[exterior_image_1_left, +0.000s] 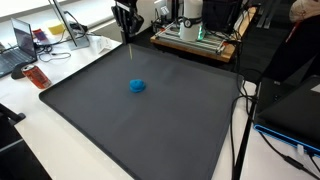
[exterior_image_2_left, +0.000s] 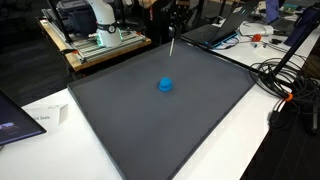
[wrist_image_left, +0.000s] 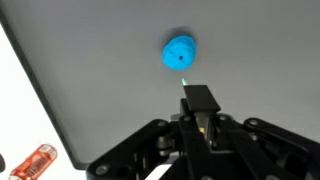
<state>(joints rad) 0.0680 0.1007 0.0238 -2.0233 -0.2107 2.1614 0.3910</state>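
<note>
1. While the black Robotiq gripper (wrist_image_left: 200, 100) hangs high over the far part of the dark grey rubbery mat (exterior_image_1_left: 150, 130), its jaws are drawn together, seemingly pinching a thin pale rod (exterior_image_2_left: 172, 45) that points down from between them.
2. Well below the jaws, a little ahead of the rod's tip, lies the small round bright-blue lump (wrist_image_left: 179, 52), alone near the mat's middle in both exterior views.
3. It looks light and probably soft, like clay or foam; it could squash or roll, so its opposite sides, low down, seem the place to grip.
4. The rod looks stiff and slim, likely to swivel in the pinch if pushed sideways.
5. Far to the jaws' side, off the mat, an orange-red tube-like object (wrist_image_left: 38, 160) lies on the white table (exterior_image_1_left: 50, 140).
</note>
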